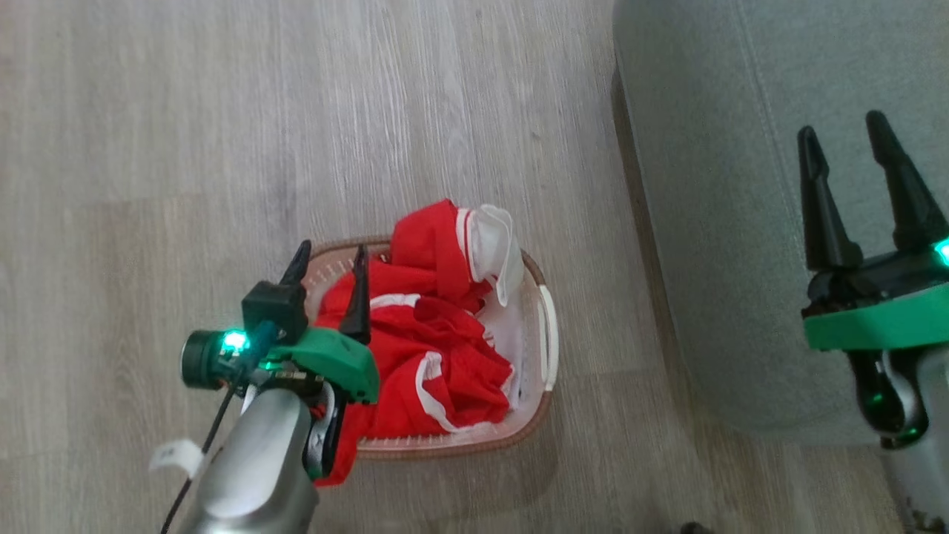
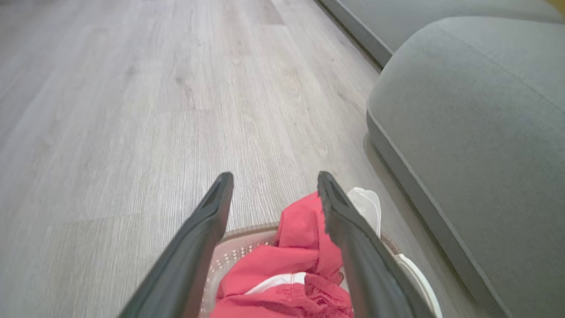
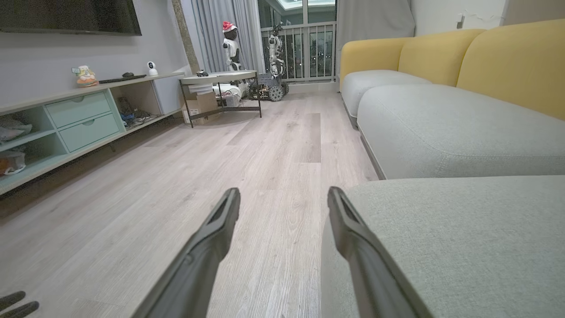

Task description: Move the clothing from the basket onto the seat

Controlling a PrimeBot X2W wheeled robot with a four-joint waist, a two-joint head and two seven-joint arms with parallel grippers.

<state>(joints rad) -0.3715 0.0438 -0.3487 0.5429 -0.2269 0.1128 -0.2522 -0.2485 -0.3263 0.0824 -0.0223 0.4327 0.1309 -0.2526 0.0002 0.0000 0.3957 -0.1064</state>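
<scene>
Plenty of pale wooden floor [image 1: 148, 148] out left. Next, left claw [image 1: 331, 248] over the basket [image 1: 452, 446], fingers spread apart, gripping nothing, tips by the left rim and the heap. Red and white clothing [image 1: 430, 334] piled inside that basket, one fold up over the far rim, another trailing over the edge under the left forearm [image 1: 259, 460]. Just right of the basket, the seat [image 1: 704, 222]. Far right, right claw [image 1: 843, 126] above the seat's edge, fingers parted, holding nothing.

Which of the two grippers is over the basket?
The left gripper, open above the clothing in the basket; the right gripper is over the seat.
</scene>
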